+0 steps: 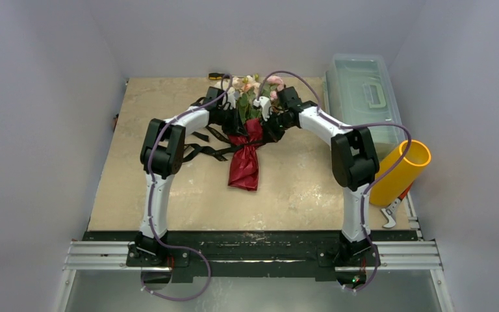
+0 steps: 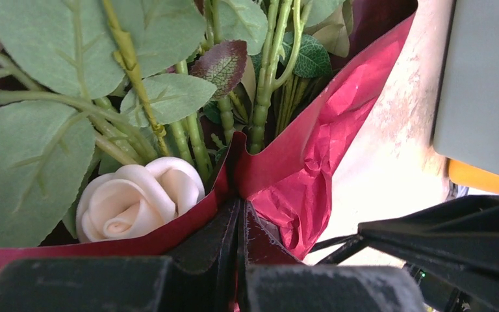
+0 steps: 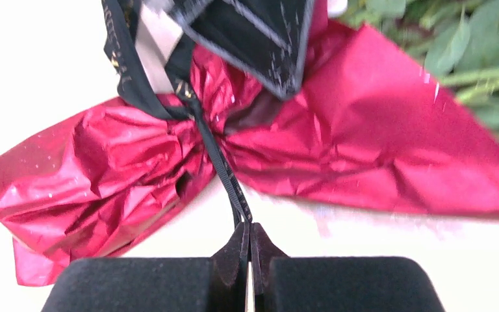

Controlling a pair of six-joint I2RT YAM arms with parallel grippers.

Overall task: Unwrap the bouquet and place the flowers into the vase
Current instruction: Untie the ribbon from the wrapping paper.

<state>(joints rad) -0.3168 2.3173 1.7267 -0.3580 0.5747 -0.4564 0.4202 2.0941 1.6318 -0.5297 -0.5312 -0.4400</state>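
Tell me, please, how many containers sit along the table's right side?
2: the clear plastic box at the far right, and the yellow vase nearer, beside the right arm. Others may be hidden.

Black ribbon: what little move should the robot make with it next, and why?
Probably pull it gently away from the bouquet with the right gripper. That gripper is shut on a strand of the black ribbon, which is tied round the maroon paper, and the left gripper pinches the paper's edge, so the wrap looks anchored.
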